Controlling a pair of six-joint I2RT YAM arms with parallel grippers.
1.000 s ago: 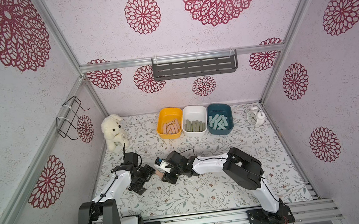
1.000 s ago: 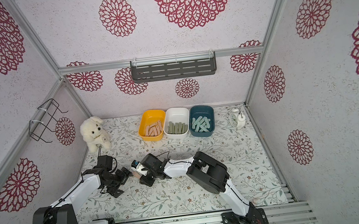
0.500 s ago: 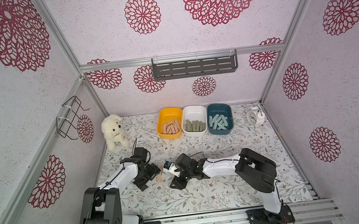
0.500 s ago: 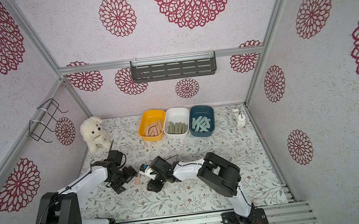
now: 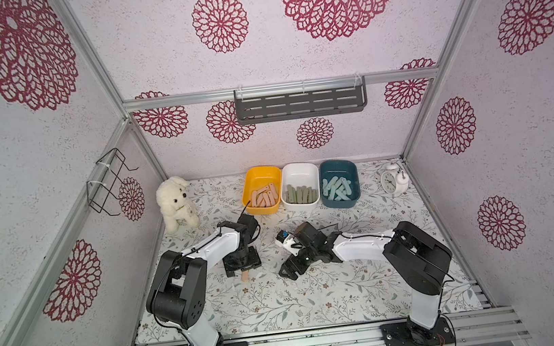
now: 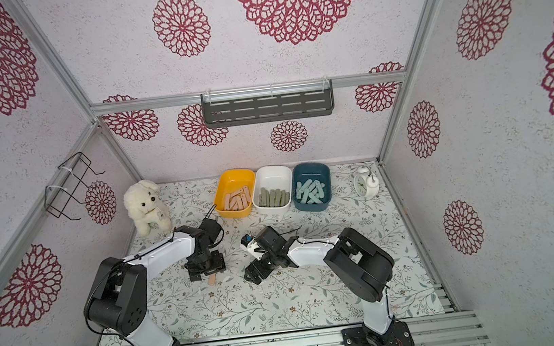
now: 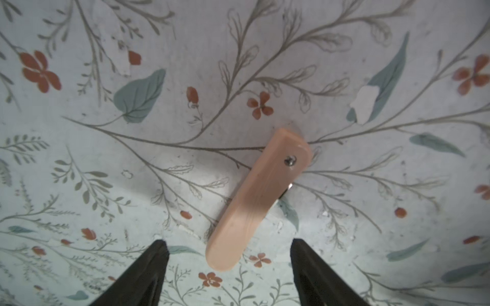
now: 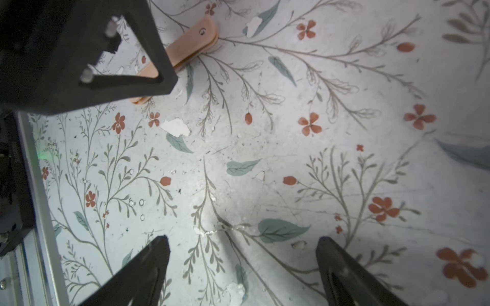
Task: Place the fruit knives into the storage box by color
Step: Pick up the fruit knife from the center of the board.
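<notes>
Tubs point(image 5: 298, 169) in row at table point(image 5: 317, 293) rear; toy dog point(image 5: 174, 203) rear-left, clock point(image 5: 390, 180) rear-right; loose knife point(image 5: 245, 274) before them.

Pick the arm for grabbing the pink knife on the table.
Left. The left gripper hangs right over the pink knife, open jaws either side of its near end. The right gripper is open over bare table, apart from the knife.

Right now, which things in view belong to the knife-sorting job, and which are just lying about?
Part of the job:
- loose peach-pink knife on the mat, between the open fingers of the left gripper
- yellow-orange tub holding peach-pink knives
- white tub holding olive knives
- dark teal tub holding mint knives

Just there:
- plush dog
- alarm clock
- grey wall shelf
- wire rack
</notes>
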